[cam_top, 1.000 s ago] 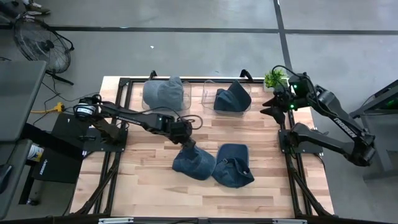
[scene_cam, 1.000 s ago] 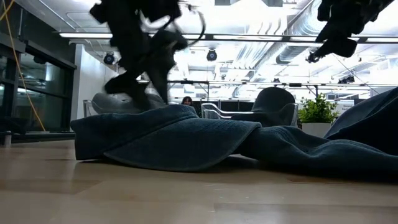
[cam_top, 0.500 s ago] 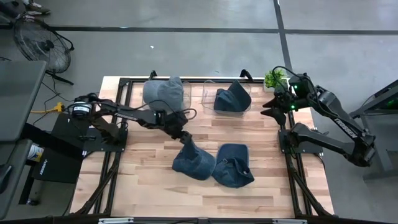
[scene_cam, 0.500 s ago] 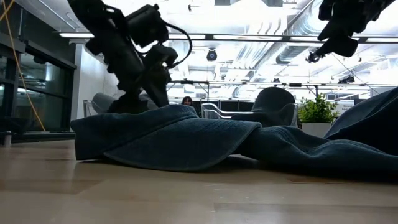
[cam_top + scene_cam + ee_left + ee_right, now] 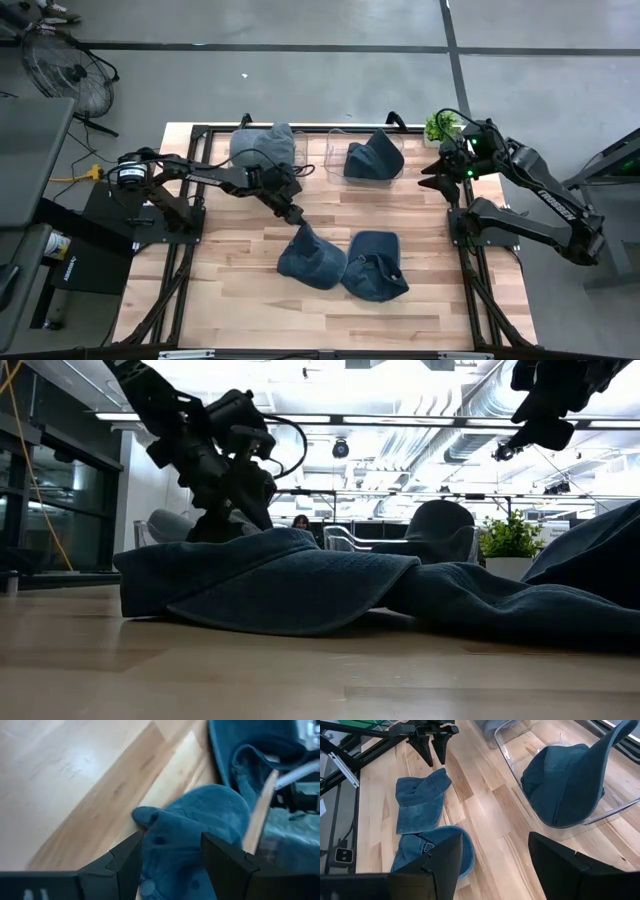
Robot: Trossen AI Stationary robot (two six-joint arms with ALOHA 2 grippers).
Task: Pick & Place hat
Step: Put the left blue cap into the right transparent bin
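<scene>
Right at the blue hat (image 5: 311, 260), left end effector (image 5: 296, 215) hovers open, seemingly empty; right end effector (image 5: 432, 172) waits open.

Place: an industrial lab or workshop hall.
Floor: bare grey concrete (image 5: 300, 90) with dark taped lines.
Ceiling: exposed ducts (image 5: 480, 420) and strip lights.
Furnishing: a wooden worktop (image 5: 240, 260) framed in black; a floor fan (image 5: 62, 68).

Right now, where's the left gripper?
High view: the left gripper hangs open just above the leftmost blue hat at table centre, in front of the grey hat.
</scene>
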